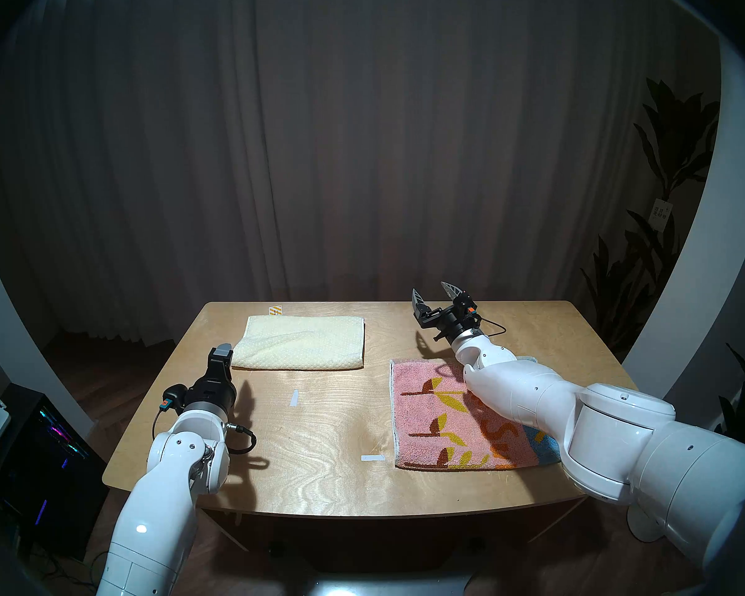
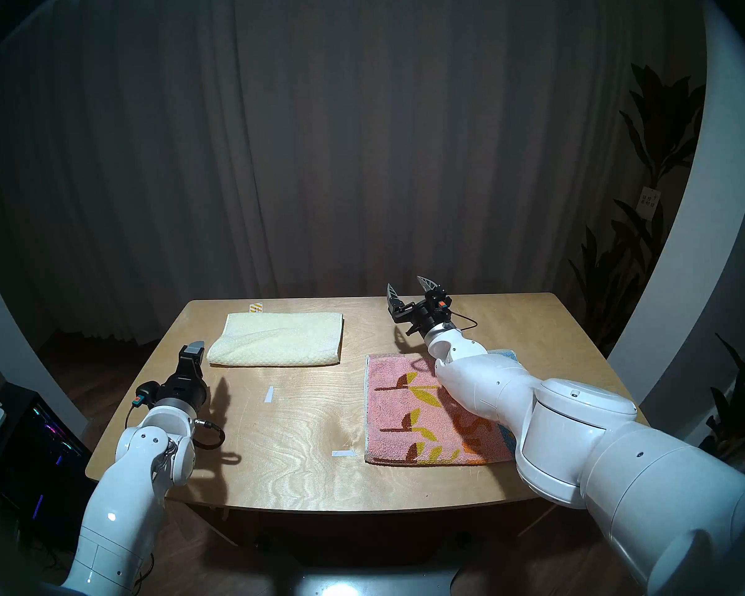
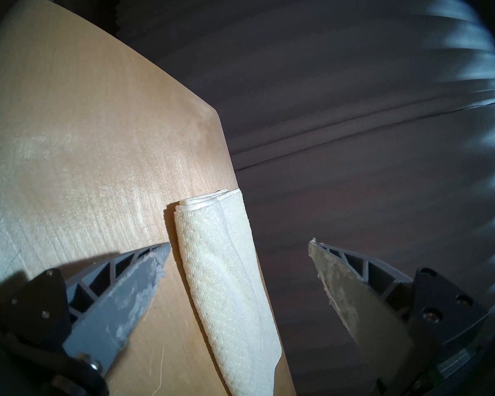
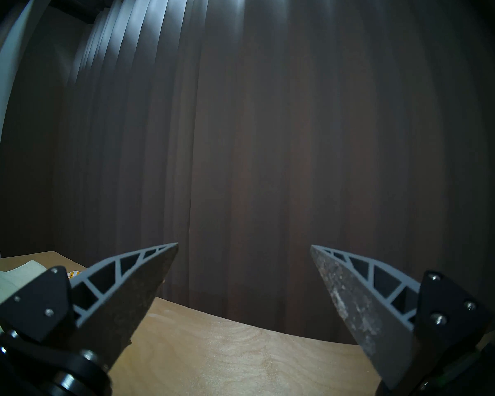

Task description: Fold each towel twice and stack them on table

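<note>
Two folded towels (image 1: 300, 342) (image 1: 444, 419) lie apart on the table (image 1: 319, 444) — unstacked.

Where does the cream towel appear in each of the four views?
Head left: cream towel, far left of the table.
Head right: same place.
Left wrist: bottom centre, seen edge-on.
Right wrist: lower left edge.
Shared landmark: the yellow-striped sticker behind it.

Both white arms reach forward. The left gripper (image 1: 222, 351) sits near and left, jaws apart; the right gripper (image 1: 434, 299) is farther, tilted up, jaws spread.
</note>
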Controlling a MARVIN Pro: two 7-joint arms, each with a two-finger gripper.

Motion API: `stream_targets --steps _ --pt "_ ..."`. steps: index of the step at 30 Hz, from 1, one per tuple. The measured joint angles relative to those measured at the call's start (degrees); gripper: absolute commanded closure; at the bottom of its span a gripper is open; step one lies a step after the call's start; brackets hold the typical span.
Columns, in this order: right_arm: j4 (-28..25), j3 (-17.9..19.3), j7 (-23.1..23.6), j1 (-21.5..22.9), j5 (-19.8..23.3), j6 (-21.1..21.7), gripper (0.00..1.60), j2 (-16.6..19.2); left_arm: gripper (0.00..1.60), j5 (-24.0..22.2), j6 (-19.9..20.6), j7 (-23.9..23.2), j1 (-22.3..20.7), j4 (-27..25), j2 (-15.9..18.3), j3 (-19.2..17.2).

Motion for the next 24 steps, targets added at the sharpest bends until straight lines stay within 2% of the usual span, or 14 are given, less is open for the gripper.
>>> stream_targets --steps 24 --pt "-9.4 2.7 4.0 -1.6 2.4 -5.4 0.0 4.6 0.0 -5.8 0.4 3.9 0.4 -1.1 -1.5 -1.9"
